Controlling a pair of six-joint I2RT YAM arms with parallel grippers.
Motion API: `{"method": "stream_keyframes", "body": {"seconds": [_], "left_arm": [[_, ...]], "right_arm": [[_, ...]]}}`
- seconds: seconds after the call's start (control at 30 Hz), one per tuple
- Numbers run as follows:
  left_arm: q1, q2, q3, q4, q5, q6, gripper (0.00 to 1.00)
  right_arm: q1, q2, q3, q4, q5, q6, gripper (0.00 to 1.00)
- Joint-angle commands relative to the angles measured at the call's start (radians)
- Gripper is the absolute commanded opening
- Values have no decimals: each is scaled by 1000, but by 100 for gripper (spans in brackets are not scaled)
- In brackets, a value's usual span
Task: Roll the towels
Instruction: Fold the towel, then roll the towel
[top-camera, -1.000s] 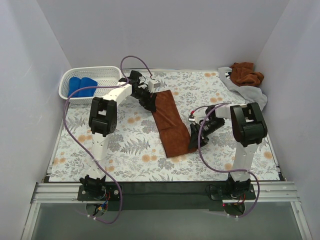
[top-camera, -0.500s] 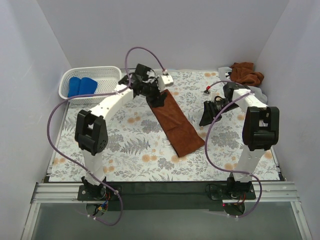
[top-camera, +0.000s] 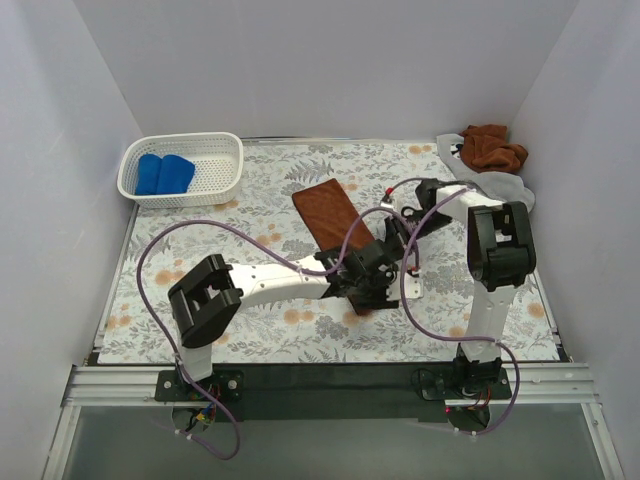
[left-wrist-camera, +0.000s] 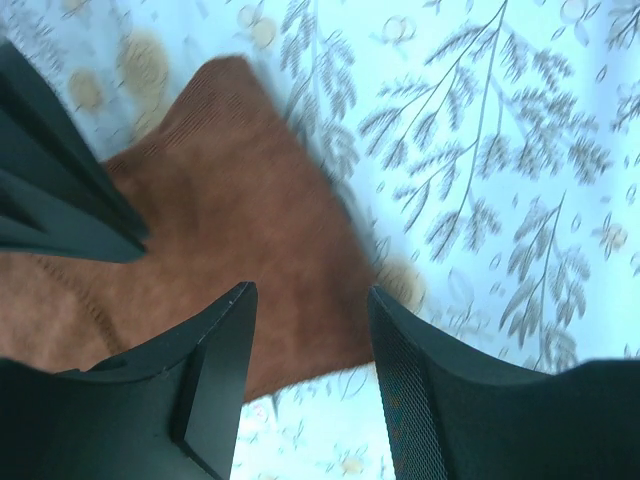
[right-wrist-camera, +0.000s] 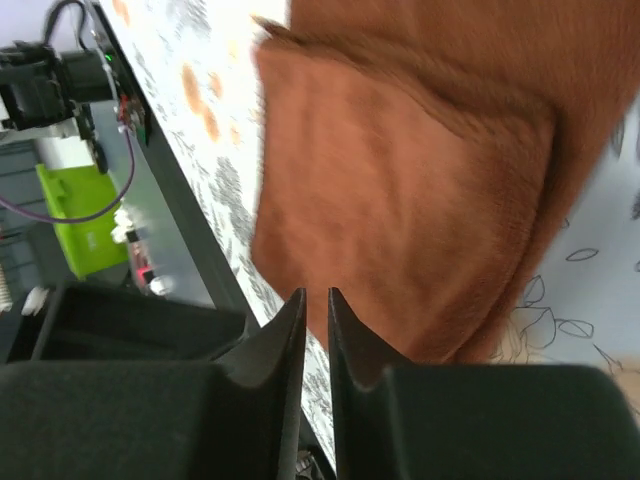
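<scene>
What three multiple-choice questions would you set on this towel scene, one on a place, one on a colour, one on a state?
1. Where are the blue towels?
A) in the white basket
B) on the floor
C) in the far right corner

2. What colour is the middle towel?
A) grey
B) blue
C) rust-brown

3. How is the left gripper?
A) shut on the basket
B) open above the middle towel
C) out of every view

Answers:
1 A, both blue rolls sit inside the basket at far left.
2 C, the top view shows it rust-brown.
3 B, its wrist view shows the jaws apart with brown cloth below.
</scene>
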Motion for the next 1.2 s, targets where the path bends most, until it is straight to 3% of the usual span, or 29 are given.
{"method": "stream_keyframes", "body": {"seconds": [0.0, 0.33, 0.43, 0.47, 0.6, 0.73, 0.83, 0.87, 0.97, 1.17], "left_arm": [[-41, 37, 34, 72, -100, -53, 45], [-80, 185, 51, 93, -167, -28, 44], [-81, 183, 25, 75, -164, -15, 33], [-80, 177, 19, 63, -150, -5, 20], [-80, 108, -57, 6, -25, 28, 0], [-77, 21, -152, -56, 75, 56, 0], [-74, -16, -176, -100, 153, 77, 0], [-70, -19, -179, -123, 170, 81, 0], [-38, -18, -136, -194, 262, 128, 0], [114, 13, -4, -350, 523, 169, 0]], "right_arm": [[-7, 51, -64, 45, 38, 25, 17], [-5, 67, -100, 91, 47, 70, 16], [-7, 51, -115, 86, 49, 62, 16], [-7, 38, -126, 85, 49, 59, 16], [-7, -16, -123, 62, 35, 42, 18], [-7, -86, -68, -3, -21, 10, 28], [-8, -143, 7, -50, -81, -8, 42], [-7, -166, 27, -63, -89, -11, 52], [-9, -202, 87, -83, -86, -11, 61], [-8, -190, 112, -92, -43, -21, 61]]}}
